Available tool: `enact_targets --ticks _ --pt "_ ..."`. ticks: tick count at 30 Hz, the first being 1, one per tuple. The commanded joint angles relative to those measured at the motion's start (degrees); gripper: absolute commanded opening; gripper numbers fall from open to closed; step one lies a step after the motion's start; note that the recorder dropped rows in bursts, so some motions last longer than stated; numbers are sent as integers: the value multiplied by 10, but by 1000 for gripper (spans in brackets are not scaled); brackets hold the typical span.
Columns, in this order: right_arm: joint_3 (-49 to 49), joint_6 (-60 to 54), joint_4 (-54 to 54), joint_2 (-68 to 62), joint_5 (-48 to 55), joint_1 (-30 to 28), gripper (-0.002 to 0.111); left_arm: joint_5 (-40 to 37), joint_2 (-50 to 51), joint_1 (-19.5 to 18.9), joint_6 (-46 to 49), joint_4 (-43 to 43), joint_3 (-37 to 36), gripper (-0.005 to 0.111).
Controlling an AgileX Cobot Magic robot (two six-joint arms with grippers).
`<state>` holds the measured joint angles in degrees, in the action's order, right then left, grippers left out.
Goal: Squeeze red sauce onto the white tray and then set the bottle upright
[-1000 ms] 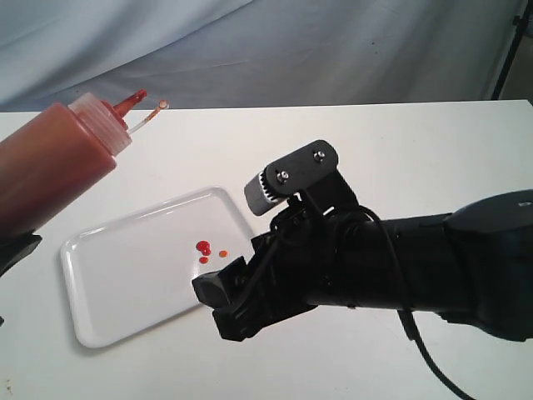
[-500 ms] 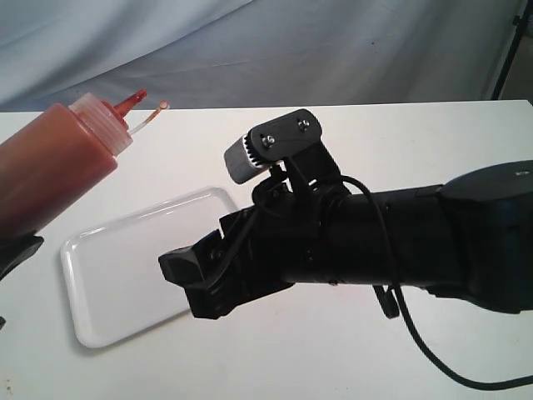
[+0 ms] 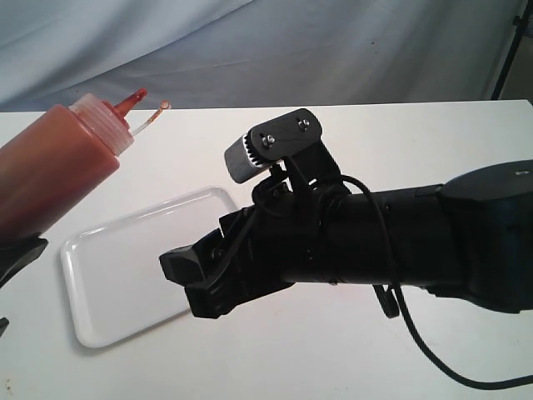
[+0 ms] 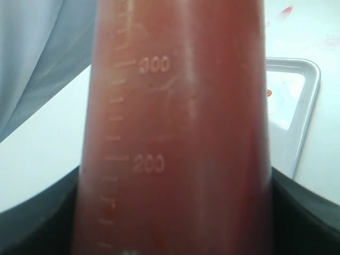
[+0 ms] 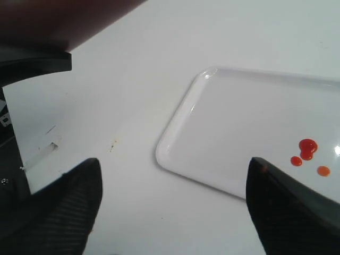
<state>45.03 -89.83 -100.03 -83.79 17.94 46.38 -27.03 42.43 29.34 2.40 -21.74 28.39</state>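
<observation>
The bottle [image 3: 58,167] hangs tilted at the left above the table, its red nozzle [image 3: 129,102] pointing up and right and the small cap [image 3: 164,106] dangling on its tether. My left gripper [image 4: 175,223] is shut on the bottle [image 4: 175,122], which fills the left wrist view. The white tray [image 3: 117,267] lies flat on the table. My right gripper [image 3: 190,283] hovers open over the tray's right part and hides the sauce in the exterior view. Between its fingers [image 5: 74,202] lie bare table and the tray's corner [image 5: 223,133]. Red sauce [image 5: 307,149] shows as three small drops on the tray.
The white tabletop [image 3: 416,142] stretches to the right and back, with a pale cloth backdrop [image 3: 291,50] behind it. A black stand leg [image 3: 508,50] rises at the far right. A cable [image 3: 433,358] hangs under the right arm.
The right arm has moved left over the tray and covered the sauce drops, then stayed still for the last half second. The bottle has not moved.
</observation>
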Motion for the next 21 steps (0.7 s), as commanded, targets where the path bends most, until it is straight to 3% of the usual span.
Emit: enact_targets --ticks 1,9,21 --pt "2 -2 1 1 -2 -3 69 28 -5 0 -8 18 2 0" --pt "4 29 1 1 -6 -6 69 28 -5 0 -8 30 2 0" --pt "4 -11 1 2 -6 -5 66 32 -5 0 -9 33 2 0"
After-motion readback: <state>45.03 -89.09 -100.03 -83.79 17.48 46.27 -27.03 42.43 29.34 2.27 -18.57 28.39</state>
